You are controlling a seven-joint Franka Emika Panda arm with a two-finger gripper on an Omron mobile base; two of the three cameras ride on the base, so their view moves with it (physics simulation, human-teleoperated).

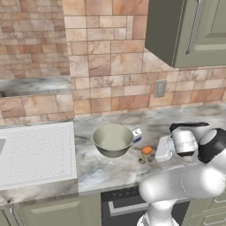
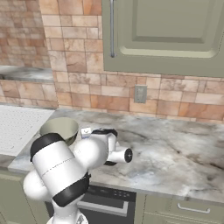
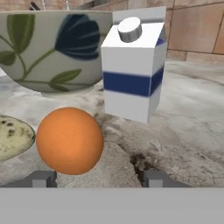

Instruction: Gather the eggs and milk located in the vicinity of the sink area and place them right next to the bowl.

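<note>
The bowl (image 1: pixel 113 139), pale with a leaf and flower pattern in the hand view (image 3: pixel 52 48), stands on the marble counter to the right of the sink (image 1: pixel 35 154). The milk (image 1: pixel 137 134) (image 3: pixel 133 74), a white carton with a blue band, stands upright right beside the bowl. The orange egg (image 1: pixel 147 150) (image 3: pixel 70 141) lies on the counter in front of them, and the speckled egg (image 1: pixel 142 160) (image 3: pixel 13 138) is close beside it. My gripper (image 1: pixel 156 152) (image 3: pixel 98 178) is low over the counter just short of the orange egg. Its fingertips stand apart, with nothing between them.
A wall outlet (image 1: pixel 160 88) sits on the tiled backsplash to the right of the bowl. A green upper cabinet (image 1: pixel 190 31) hangs above the counter's right part. The counter (image 2: pixel 175 153) runs on bare to the right of my arm. A dark appliance front (image 1: pixel 123 205) sits under the counter edge.
</note>
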